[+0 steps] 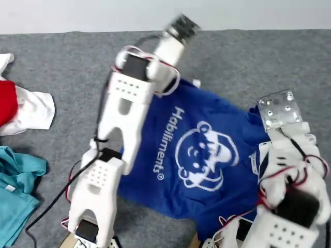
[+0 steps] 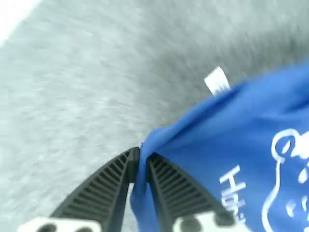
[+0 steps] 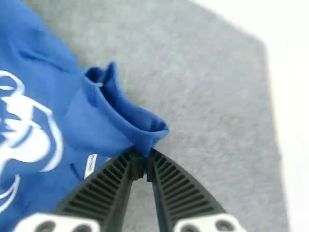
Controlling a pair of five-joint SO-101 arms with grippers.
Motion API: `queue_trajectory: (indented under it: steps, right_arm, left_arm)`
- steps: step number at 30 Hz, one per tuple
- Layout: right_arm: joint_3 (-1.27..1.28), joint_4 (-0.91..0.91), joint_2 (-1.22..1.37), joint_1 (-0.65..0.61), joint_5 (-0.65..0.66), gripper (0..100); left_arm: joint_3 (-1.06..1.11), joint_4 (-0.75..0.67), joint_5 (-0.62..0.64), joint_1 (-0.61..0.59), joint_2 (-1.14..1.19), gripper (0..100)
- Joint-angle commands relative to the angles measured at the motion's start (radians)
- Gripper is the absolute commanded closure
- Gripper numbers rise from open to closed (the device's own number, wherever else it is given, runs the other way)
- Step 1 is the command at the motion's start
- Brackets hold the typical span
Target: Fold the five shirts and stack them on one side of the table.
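One blue printed fabric shirt (image 1: 207, 196) across the grey felt tabletop (image 1: 258, 57).
The left end effector (image 2: 140, 157) and the right end effector (image 3: 141, 159) each pinch its cloth tight.

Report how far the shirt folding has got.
Nothing looks folded yet. In hand: the blue shirt with white print lies spread on the grey carpeted table, with the left gripper and the right gripper each shut on an edge of it. Left: folding it, then the crumpled white garment, red garment and teal garment at the table's side, and stacking.
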Motion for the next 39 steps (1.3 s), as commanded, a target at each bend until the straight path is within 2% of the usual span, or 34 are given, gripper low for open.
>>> queue_trajectory:
  steps: [1, 6, 13, 16, 30, 35, 39]
  right_arm:
    - [-0.086, 0.004, -0.076, 0.015, -0.003, 99.0]
    - [-0.175, -0.002, -0.145, 0.021, -0.003, 99.0]
    - [-0.334, -0.038, -0.162, 0.18, 0.002, 99.0]
    - [-0.397, -0.042, -0.163, 0.223, 0.044, 99.0]
    - [-0.637, -0.047, -0.154, 0.226, 0.049, 99.0]
    - [-0.678, -0.151, -0.154, 0.234, 0.051, 99.0]
    - [-0.674, -0.243, -0.153, 0.32, 0.048, 99.0]
  left_arm:
    - [-0.042, 0.021, 0.025, -0.049, -0.152, 100]
    - [-0.044, 0.021, 0.026, -0.068, -0.296, 100]
    - [-0.042, 0.021, 0.026, -0.04, -0.537, 100]
    - [-0.042, 0.021, 0.023, -0.038, -0.64, 100]
    - [-0.042, 0.021, 0.02, -0.043, -0.997, 100]
    - [-0.042, 0.021, 0.011, -0.043, -1.074, 100]
    - [-0.042, 0.021, -0.077, -0.043, -1.115, 100]
